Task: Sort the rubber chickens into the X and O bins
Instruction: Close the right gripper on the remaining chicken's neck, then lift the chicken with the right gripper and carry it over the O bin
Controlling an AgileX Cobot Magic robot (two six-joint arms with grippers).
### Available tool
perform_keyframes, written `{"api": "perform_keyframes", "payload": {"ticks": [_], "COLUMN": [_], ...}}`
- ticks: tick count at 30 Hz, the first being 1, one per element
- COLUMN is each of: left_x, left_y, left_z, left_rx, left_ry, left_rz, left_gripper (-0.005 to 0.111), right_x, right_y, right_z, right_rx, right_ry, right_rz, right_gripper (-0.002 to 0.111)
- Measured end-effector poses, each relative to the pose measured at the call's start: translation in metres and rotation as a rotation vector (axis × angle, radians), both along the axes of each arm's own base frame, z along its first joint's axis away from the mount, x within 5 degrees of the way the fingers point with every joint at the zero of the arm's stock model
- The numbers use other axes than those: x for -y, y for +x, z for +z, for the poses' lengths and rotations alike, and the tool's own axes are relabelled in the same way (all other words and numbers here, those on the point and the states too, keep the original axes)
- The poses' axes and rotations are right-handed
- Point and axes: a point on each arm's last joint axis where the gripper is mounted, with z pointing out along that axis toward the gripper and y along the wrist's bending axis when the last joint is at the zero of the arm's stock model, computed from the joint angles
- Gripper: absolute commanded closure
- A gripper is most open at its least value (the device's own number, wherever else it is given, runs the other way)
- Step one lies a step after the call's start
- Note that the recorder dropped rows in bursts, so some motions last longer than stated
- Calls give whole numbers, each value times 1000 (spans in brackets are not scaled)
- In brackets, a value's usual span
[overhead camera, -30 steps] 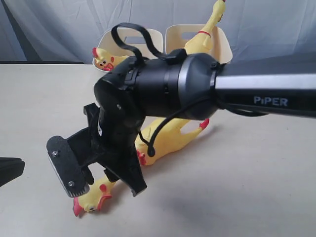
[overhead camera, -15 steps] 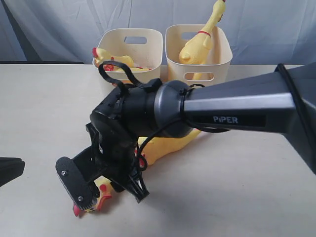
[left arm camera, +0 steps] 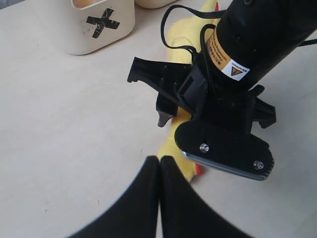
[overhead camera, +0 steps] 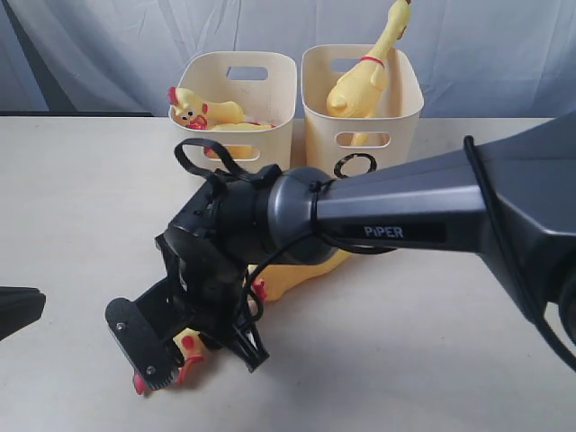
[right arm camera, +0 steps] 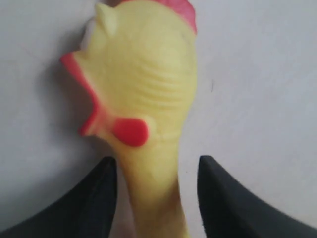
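A long yellow rubber chicken lies on the table, its red-combed head toward the near left. My right gripper reaches across and is down over it, open, one finger on each side of the neck and not closed on it. At the back stand two cream bins. The left bin carries a black X and holds a chicken. The right bin carries an O, with a chicken standing upright in it. My left gripper is shut and empty, held above the table, well clear of the lying chicken's head.
The right arm's thick black body spans the table's middle and hides most of the lying chicken. A grey curtain hangs behind the bins. Bare table surface lies to the left.
The right arm has come down and forward. Its open gripper has dropped from above the chicken's head to table level, straddling the neck. The left gripper has stayed put.
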Motion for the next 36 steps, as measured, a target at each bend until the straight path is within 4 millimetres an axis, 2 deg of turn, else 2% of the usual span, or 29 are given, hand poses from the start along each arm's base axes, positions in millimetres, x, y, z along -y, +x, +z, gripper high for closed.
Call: {"api": "perform_keyframes", "payload": {"ticks": [6,14,18,24,36], "left_x": [0,0,0,0,0], "left_y": [0,0,0,0,0], "left_z": [0,0,0,0,0], "left_rx": [0,0,0,0,0], "left_ry": [0,0,-2,-2,-2], "left_rz": [0,0,0,0,0], "left_gripper": [107,107,107,107,107], "right_x": [-1,0,2,8,19], "right_y": [0,1,-1,-4,-10], "right_z": [-2,-2,6,38,113], "right_rx": [3,4,0,-13,6], "right_ry": [0,-3,-6,59,319], "right_rz": [3,4,-9,-131,-364], "right_gripper": [109,109,109,109,109]}}
